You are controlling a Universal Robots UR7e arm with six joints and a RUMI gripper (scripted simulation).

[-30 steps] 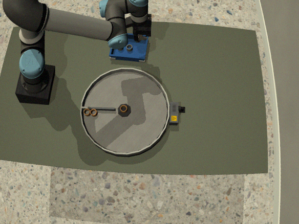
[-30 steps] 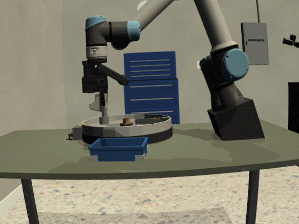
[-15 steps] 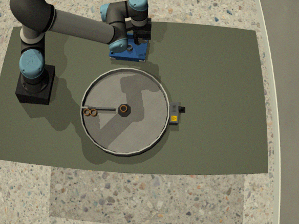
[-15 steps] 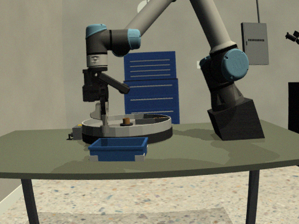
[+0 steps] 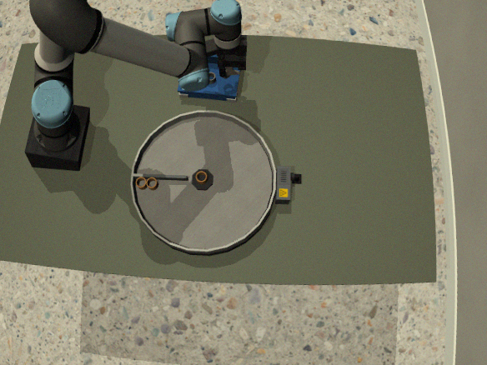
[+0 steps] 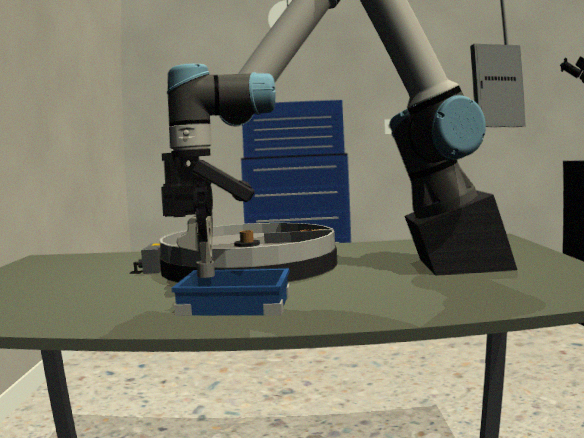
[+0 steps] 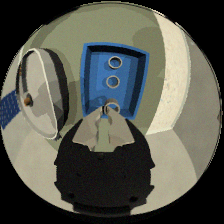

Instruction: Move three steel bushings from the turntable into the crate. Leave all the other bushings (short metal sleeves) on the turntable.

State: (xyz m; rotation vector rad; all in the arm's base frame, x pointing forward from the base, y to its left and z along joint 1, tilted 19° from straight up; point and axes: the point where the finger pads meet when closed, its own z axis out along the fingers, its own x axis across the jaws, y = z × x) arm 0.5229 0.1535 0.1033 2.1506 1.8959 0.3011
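Nearest in the exterior view, the blue crate (image 6: 230, 296) sits on the olive table (image 6: 400, 300), just in front of the turntable (image 6: 280, 250). The gripper (image 6: 205, 252) hangs straight down over the crate's left end, its narrow fingers drawn almost fully together and pinching a grey steel bushing (image 6: 205, 270), seemingly by its wall. The bushing stands upright, with its lower edge about level with the crate's rim. The wrist view looks down past the fingertips at that bushing and at two more steel bushings (image 7: 115, 62) (image 7: 114, 81), which lie apart in a row on the crate floor. Above the gripper the wrist is vertical, with a black bar (image 6: 222, 181) jutting out diagonally from its housing. A short horizontal link ending in blue caps joins the wrist to the forearm, which climbs up and right out of the picture. The upper arm comes back down to a blue-capped shoulder on a black pedestal (image 6: 495, 250), which stands well to the right on the table. On the turntable behind the crate, an orange bushing (image 5: 201, 177) sits on the black central hub. Two others (image 5: 142, 183) (image 5: 152, 183) touch each other near the rim, just beside a dark radial bar (image 5: 167, 178). A grey control box (image 5: 283, 184) is fixed to the disc's opposite edge. Farthest back a blue drawer cabinet (image 6: 300, 165) stands against the wall.
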